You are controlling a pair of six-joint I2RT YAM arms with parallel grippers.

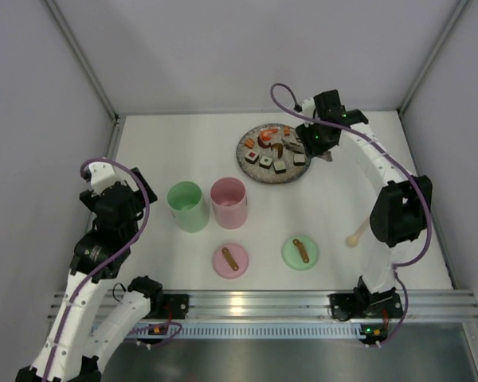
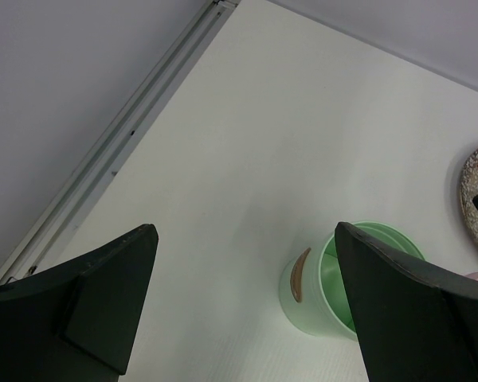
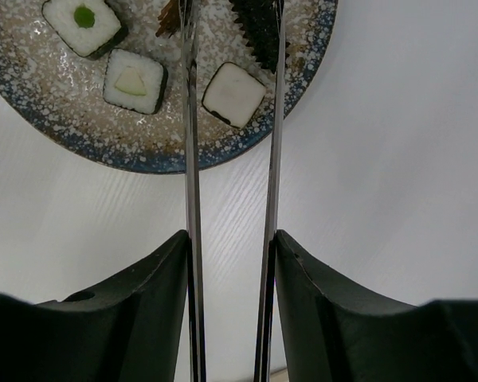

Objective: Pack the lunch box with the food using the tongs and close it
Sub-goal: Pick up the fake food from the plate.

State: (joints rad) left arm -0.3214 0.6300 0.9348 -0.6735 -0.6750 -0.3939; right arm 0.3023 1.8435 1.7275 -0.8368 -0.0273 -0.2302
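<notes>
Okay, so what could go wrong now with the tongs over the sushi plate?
The thin tongs could twist in the right gripper. Their tips sit among crowded pieces, so they might knock the white roll near the plate rim. A loosely pinched piece could drop before reaching the pink container.

White table, matte, evenly lit. Grey back wall at 12 o'clock; grey side panels at 9 and 3 o'clock. Aluminium rail runs along the 6 o'clock edge.
</notes>
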